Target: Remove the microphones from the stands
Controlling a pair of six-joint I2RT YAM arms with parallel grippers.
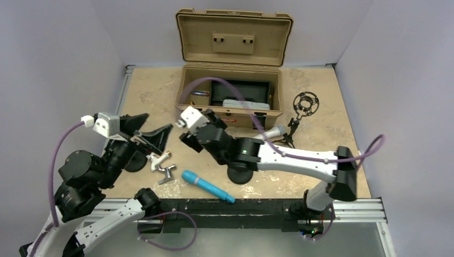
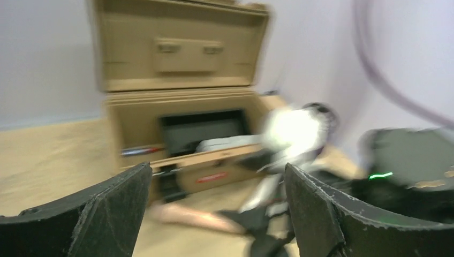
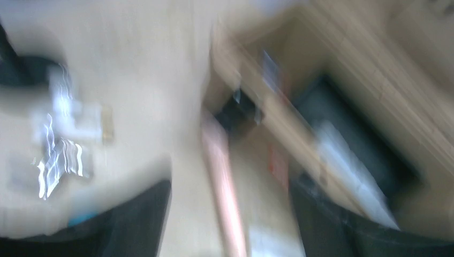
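A black shock-mount ring (image 1: 306,104) stands on a small tripod stand (image 1: 289,138) right of the case, and the ring looks empty. A silver-grey microphone (image 1: 273,132) lies beside the tripod, partly behind my right arm. My left gripper (image 1: 159,121) is open and empty at the left; its wrist view (image 2: 218,176) looks towards the case. My right gripper (image 1: 188,134) is open in front of the case. Its blurred wrist view (image 3: 227,187) shows a pink rod (image 3: 222,176) on the table between the wide-apart jaws. The rod also shows in the left wrist view (image 2: 190,216).
An open tan case (image 1: 232,115) with a raised lid stands at the back. A blue cylinder (image 1: 207,186) lies near the front edge. A silver and white tap and two black round bases (image 1: 136,163) (image 1: 241,175) sit on the table. Both wrist views are motion-blurred.
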